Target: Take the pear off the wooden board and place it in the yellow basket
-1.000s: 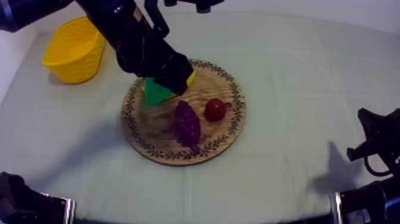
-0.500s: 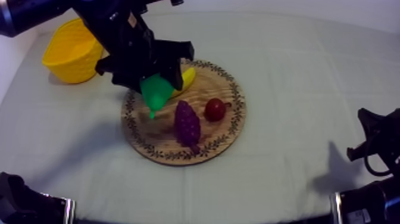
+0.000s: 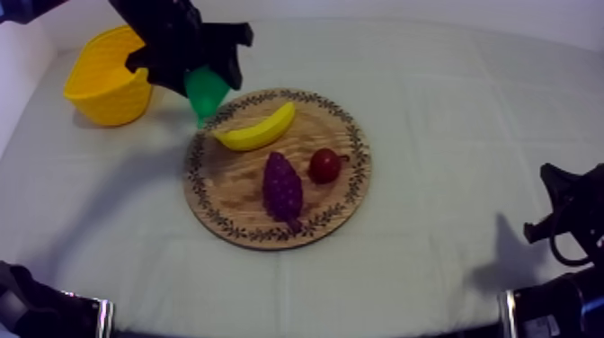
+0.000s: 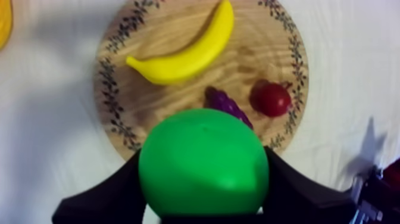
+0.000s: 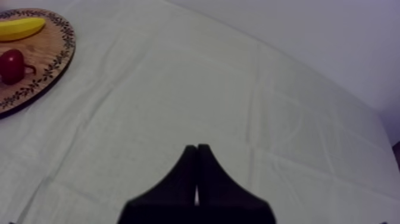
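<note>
My left gripper is shut on the green pear and holds it in the air between the yellow basket and the round wooden board. In the left wrist view the pear sits clamped between my two black fingers, high over the board. The basket stands at the table's back left. My right gripper lies shut on nothing, a narrow wedge over bare cloth at the right.
On the board lie a banana, a bunch of purple grapes and a small red fruit. The right arm rests low at the table's right edge.
My left gripper has carried the pear back and left toward the basket, uncovering the banana. The right arm has not moved.
</note>
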You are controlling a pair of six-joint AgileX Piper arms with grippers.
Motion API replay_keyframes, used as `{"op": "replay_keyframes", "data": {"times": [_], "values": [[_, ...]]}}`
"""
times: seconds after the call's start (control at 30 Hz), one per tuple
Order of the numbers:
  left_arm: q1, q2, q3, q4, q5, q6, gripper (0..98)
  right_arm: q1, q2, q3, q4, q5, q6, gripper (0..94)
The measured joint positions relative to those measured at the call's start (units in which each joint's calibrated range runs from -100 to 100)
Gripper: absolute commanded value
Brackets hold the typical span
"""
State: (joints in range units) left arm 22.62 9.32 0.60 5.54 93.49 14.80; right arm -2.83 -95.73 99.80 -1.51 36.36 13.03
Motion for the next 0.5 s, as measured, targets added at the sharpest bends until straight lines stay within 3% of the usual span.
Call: {"op": "replay_keyframes", "data": {"times": [0.5], "values": [[-14.1,6.1,-13.6,-1.05,4.5,-7.7,51.4,0.0,0.0,0.0,0.0,0.0,-0.1,0.4]]}}
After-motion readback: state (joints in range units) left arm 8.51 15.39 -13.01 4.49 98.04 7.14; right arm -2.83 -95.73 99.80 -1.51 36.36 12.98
